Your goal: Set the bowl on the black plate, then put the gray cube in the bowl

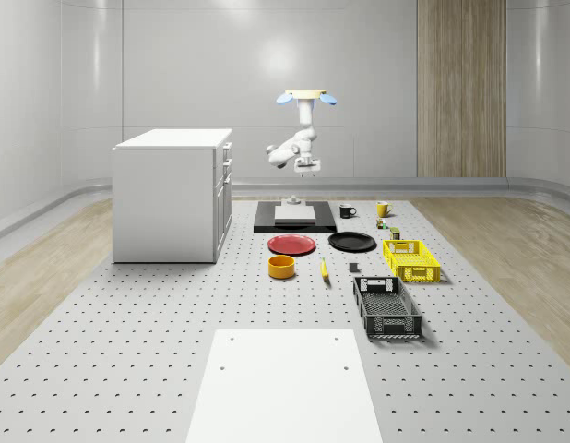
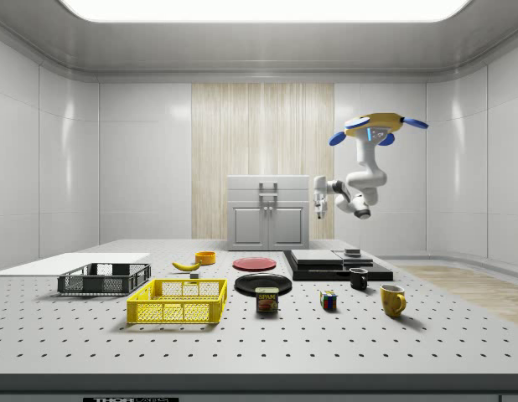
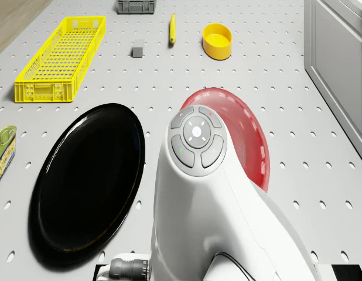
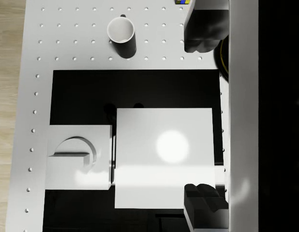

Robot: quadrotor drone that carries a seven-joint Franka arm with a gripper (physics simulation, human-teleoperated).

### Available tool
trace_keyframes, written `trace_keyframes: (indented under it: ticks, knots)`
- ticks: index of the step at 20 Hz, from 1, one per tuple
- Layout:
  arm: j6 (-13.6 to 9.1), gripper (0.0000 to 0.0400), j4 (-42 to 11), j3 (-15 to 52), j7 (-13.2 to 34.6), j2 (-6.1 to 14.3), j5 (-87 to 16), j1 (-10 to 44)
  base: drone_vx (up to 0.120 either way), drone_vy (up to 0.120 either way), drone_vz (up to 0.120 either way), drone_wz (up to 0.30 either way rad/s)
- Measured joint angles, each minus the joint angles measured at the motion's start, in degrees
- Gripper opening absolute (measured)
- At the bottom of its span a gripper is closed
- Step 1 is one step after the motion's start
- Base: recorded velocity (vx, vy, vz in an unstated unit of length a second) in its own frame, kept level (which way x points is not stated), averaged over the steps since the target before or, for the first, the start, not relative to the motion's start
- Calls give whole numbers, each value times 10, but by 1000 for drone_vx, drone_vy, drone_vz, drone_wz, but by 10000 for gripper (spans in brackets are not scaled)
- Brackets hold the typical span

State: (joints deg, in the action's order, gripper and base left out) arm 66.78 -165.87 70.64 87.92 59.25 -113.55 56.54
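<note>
On table, SPAM can [image 2: 267,301] beside yellow crate [image 2: 178,301]; label readable.

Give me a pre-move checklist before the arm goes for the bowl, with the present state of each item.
1. Gripper empty: ok, the fingers stand apart with nothing between them.
2. Drone airborne: ok, it hovers over the black base at the far end of the table.
3. Bowl free to grasp: ok, it sits upright on the table, nothing inside.
4. Black plate free to receive it: ok, nothing lies on it.
5. Gray cube free: ok, it lies alone between the yellow crate and the banana.
6. Gripper near the bowl: not ok, it hangs above the base.
</note>
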Motion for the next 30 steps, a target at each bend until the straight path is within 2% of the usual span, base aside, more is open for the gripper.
trace_keyframes:
  ticks: [9, 14, 30]
  knots:
    - [11, 400, 0, 19, 24, 32, 5, 32, 120, 0, 0, 0]
    - [22, 400, 1, 25, 31, 48, 12, 40, 120, -96, 0, 0]
    - [63, 400, 4, 41, 47, 94, 36, 58, 120, 0, -10, 0]
